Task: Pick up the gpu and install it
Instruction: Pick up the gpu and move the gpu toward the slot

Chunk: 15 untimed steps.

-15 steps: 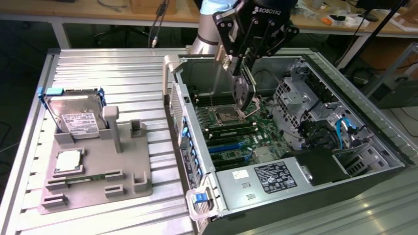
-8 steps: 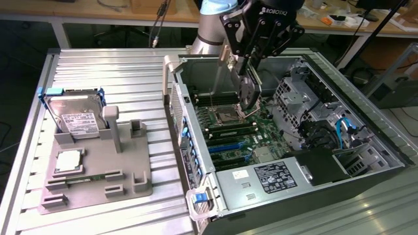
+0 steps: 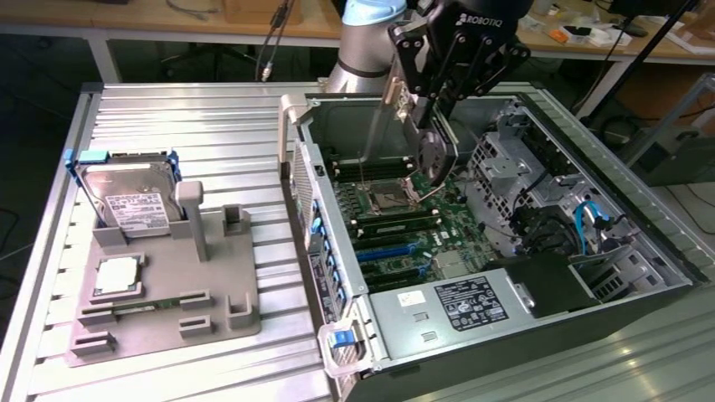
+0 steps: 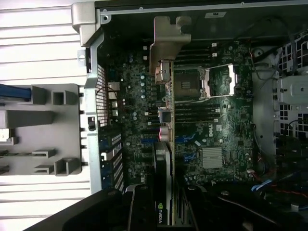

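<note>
1. The arm comes in from beyond the far side of the computer case. Its wrist is turned down, so the gripper points into the case's open side.
2. The jaws are clenched on the gpu, one finger on each face of the card near its upper end.
3. The gpu hangs on edge and slightly tilted above the case opening, above the motherboard.
4. In the exterior view its lower end appears close to the CPU socket. It does not touch the board.
5. In the wrist view the card appears edge-on. Its metal end bracket lies at the far end from the gripper, between the case's perforated rear wall and the CPU socket.
6. The blue expansion slots lie on the motherboard between the socket and the power supply at the case's near end, and are bare in the exterior view.
7. Outside the case, on the exterior view's left, a gray fixture rests on the slatted table. It holds a hard drive propped upright and a processor chip lying flat.
</note>
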Tool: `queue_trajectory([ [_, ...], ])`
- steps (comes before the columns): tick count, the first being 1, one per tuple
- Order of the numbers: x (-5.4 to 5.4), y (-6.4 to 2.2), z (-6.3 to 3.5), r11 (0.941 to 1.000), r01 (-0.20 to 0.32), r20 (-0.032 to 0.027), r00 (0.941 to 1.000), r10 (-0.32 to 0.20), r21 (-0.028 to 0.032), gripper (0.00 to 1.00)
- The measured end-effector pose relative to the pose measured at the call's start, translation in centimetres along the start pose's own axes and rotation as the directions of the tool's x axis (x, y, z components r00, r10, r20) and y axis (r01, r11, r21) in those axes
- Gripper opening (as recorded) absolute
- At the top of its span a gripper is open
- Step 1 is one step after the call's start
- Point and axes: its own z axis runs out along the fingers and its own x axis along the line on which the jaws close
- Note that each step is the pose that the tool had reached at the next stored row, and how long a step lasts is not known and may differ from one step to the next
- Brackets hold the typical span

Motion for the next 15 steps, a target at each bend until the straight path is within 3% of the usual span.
queue_trajectory([
  [15,-2.8,0.14,-0.01,0.9998,0.021,-0.0009,0.9998,-0.021,-0.0031,0.27],
])
